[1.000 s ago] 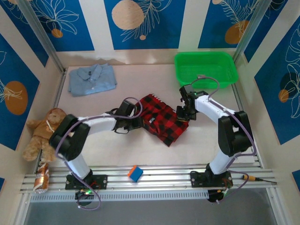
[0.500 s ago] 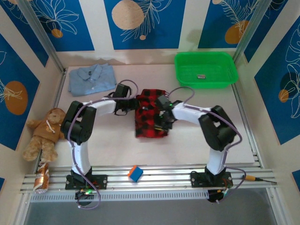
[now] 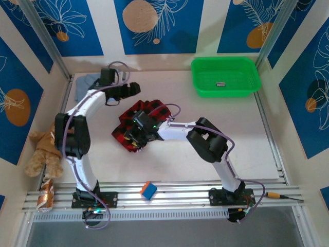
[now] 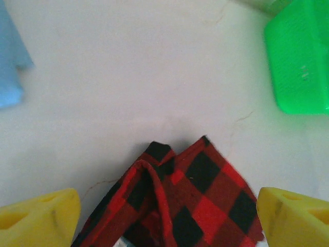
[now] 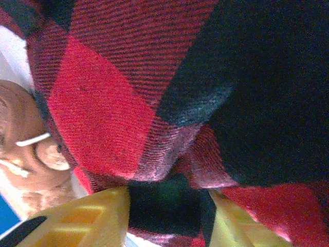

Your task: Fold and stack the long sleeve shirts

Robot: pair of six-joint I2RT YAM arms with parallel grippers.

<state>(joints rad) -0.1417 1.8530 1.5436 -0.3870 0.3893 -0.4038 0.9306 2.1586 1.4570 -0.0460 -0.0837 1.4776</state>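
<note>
Checked flannel shirt (image 3: 154, 112) bunched just 9 o'clock of worktop (image 3: 205, 134) centre, light blue shirt (image 3: 85, 85) at 10 o'clock; left claw (image 3: 134, 88) spread wide above the flannel's 11 o'clock edge; right claw (image 5: 169, 206) straddling flannel cloth, grip indeterminable.

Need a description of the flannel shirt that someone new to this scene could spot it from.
On the white table, look left of the green basket toward the middle, where the right gripper sits. The flannel shirt is the crumpled heap there, red-and-black checked, unlike the light blue shirt in the far left corner.
</note>
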